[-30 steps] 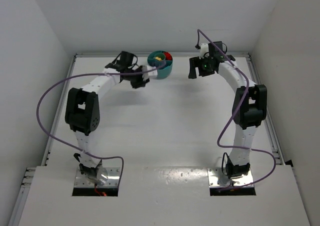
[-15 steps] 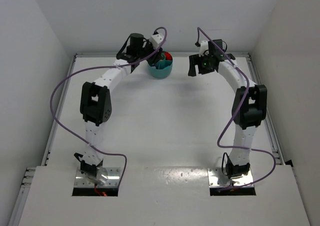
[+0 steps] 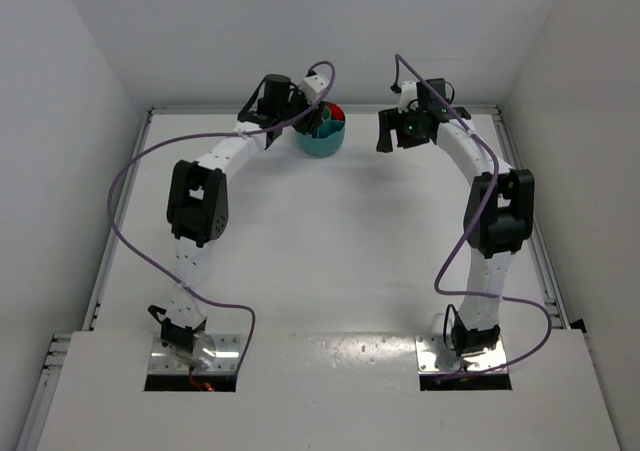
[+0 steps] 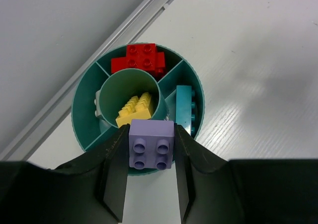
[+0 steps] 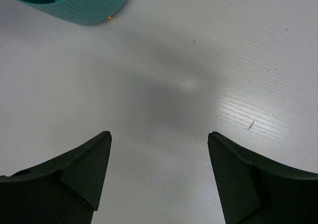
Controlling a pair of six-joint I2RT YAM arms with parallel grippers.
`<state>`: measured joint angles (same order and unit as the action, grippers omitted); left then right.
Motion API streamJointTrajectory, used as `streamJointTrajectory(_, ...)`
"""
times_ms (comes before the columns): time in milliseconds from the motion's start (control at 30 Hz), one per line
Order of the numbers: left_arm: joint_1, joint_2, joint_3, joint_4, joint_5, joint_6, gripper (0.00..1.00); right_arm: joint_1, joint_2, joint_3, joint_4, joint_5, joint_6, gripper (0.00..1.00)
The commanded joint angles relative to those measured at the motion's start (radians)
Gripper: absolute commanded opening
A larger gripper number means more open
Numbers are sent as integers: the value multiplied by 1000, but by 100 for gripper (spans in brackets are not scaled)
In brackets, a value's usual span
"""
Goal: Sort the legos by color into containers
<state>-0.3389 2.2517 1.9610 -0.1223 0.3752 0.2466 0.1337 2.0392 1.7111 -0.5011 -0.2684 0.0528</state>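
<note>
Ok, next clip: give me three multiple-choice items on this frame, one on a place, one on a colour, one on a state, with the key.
1. In the bowl, the red legos lie in:
A the central ring
B an outer compartment
C no compartment, up on the rim

2. The lego held by the left tool is:
A teal
B pale purple
C yellow

3. The right tool is:
A open and empty
B shut on a red brick
C shut on the rim

Key:
1 B, they fill a wedge by the outer wall.
2 B, its pale purple studs face the left wrist camera.
3 A, it gapes wide with nothing in it.
</note>
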Motion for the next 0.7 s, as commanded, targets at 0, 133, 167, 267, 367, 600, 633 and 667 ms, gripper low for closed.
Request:
streamJointTrajectory(0, 6, 9, 36, 42, -19, 2, 23, 6, -28, 22, 30, 3, 7, 79)
streamJointTrajectory(133, 15, 19, 36, 42, -41, 16, 23, 6, -28, 22, 30, 3, 7, 79)
streamJointTrajectory(167, 15, 19, 36, 42, -41, 16, 23, 6, -28, 22, 30, 3, 7, 79)
streamJointTrajectory(267, 24, 28, 36, 42, -50, 25, 24, 6, -28, 22, 30, 3, 7, 79)
streamJointTrajectory(367, 24, 37, 36, 42, -62, 25, 32, 6, -28, 22, 30, 3, 7, 79)
streamJointTrajectory(600, 24, 46, 45, 42, -107, 25, 69, 6, -28, 22, 30, 3, 7, 79)
streamJointTrajectory(633, 24, 46, 55, 42, -117, 25, 71, 6, -28, 22, 30, 3, 7, 79)
streamJointTrajectory(667, 24, 46, 55, 42, -117, 11, 73, 6, -28, 22, 30, 3, 7, 79)
